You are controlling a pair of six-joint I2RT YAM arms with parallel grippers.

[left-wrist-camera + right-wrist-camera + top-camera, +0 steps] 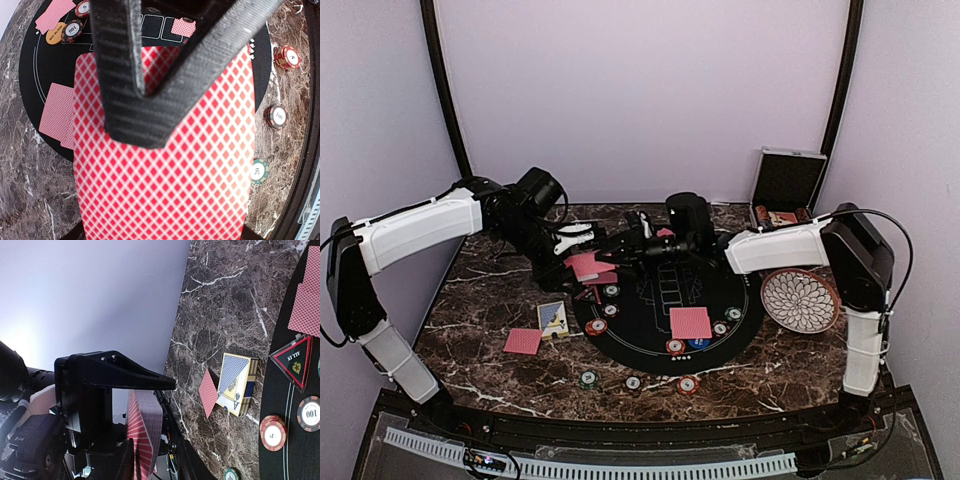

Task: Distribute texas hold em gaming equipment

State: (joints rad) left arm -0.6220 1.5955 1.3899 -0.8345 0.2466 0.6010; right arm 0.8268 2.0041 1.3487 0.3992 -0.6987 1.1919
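The left gripper (568, 240) is clenched on a deck (586, 264) of red-backed cards, held above the far-left edge of the mat (640, 335). The right gripper (620, 248) reaches in from the right, with its jaws either side of the deck's end. I cannot tell whether they pinch a card. Two overlapping cards lie face down on the mat's near side. Another card (523, 341) lies on the table (490, 300), left of the mat. Chips (688, 384) sit near the table's near edge.
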